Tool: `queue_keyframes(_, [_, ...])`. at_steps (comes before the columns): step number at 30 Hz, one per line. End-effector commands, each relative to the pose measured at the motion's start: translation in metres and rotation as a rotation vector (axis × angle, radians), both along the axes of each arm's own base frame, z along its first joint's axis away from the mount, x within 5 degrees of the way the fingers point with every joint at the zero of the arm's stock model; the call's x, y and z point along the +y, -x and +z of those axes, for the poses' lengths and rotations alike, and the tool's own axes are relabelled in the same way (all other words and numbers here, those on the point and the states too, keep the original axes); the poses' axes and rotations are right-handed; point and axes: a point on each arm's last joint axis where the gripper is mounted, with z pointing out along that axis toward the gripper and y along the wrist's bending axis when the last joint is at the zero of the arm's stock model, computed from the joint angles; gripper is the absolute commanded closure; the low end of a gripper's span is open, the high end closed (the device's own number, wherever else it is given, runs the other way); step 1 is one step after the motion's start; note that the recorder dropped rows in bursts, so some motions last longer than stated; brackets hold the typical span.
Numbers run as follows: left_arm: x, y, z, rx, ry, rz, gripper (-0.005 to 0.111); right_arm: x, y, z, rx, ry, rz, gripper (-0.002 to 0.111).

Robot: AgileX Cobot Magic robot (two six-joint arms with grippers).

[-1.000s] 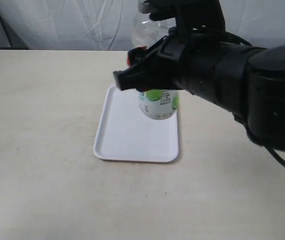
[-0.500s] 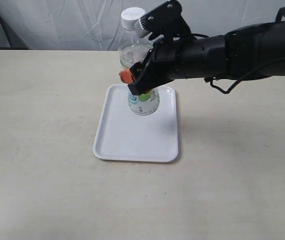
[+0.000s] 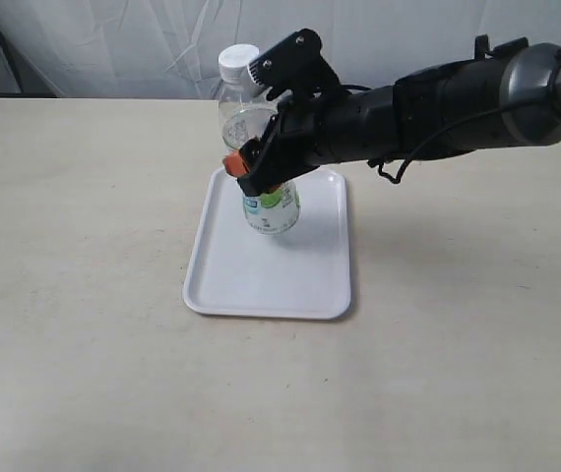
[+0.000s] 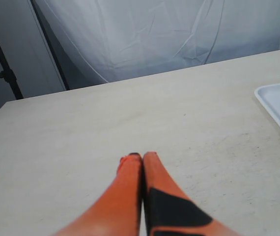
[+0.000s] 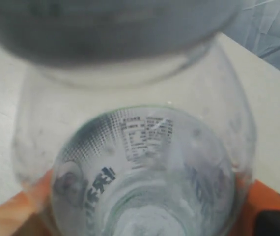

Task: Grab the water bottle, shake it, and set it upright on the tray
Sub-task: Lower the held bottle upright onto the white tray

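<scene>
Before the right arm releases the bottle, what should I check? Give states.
1. Grip: the right gripper is shut on the water bottle. Ok.
2. Cap is on the bottle. Ok.
3. Position: the bottle's base is inside the tray rim in the exterior view. Ok.
4. Upright: the bottle leans, with its cap toward the left of the exterior view. Not ok.
5. Base seated on the tray surface: contact is not visible. Cannot tell.
6. Left gripper is shut over bare table, apart from the tray edge. Ok.
</scene>
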Motion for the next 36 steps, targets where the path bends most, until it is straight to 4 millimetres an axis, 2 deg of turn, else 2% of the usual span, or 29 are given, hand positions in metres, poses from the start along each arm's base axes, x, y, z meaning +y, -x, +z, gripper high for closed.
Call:
queue_keyframes(1, [0.0,0.0,0.0,-0.01,-0.003,0.0,0.106,0.002,-0.003,-0.007,0.026,-0.014,0.006,0.109])
queue_keyframes(5, [0.0,0.0,0.0,-0.01,-0.003,0.0,0.106,0.005,-0.005,-0.01,0.048,-0.033,0.016,0.109])
queue_keyframes(8, [0.0,0.0,0.0,-0.01,-0.005,0.0,0.106,0.007,-0.012,-0.001,0.118,-0.105,-0.044,0.109])
queue_keyframes(11, [0.0,0.0,0.0,-0.01,-0.005,0.0,0.106,-0.008,-0.026,0.002,0.197,-0.149,-0.194,0.109])
queue_keyframes(13, [0.0,0.0,0.0,-0.01,-0.005,0.0,0.106,-0.022,-0.034,0.004,0.279,-0.224,-0.219,0.109])
queue_keyframes(16, [0.0,0.0,0.0,-0.01,-0.005,0.0,0.106,-0.031,-0.04,0.005,0.337,-0.271,-0.263,0.109])
queue_keyframes(19, [0.0,0.0,0.0,-0.01,-0.005,0.0,0.106,-0.036,-0.042,0.006,0.336,-0.284,-0.235,0.109])
queue_keyframes(22, [0.0,0.0,0.0,-0.01,-0.005,0.0,0.106,-0.037,-0.04,0.002,0.228,-0.213,-0.168,0.109])
queue_keyframes(24, [0.0,0.0,0.0,-0.01,-0.005,0.0,0.106,-0.033,-0.032,-0.003,0.194,-0.191,-0.08,0.109])
queue_keyframes(27, [0.0,0.0,0.0,-0.01,-0.005,0.0,0.106,-0.028,-0.025,-0.009,0.185,-0.161,-0.052,0.109])
queue_keyframes(32, [0.0,0.0,0.0,-0.01,-0.005,0.0,0.106,-0.013,-0.012,-0.008,0.092,-0.147,0.113,0.109])
queue_keyframes(36, [0.0,0.0,0.0,-0.01,-0.005,0.0,0.106,-0.004,-0.007,-0.015,0.052,-0.101,0.15,0.109])
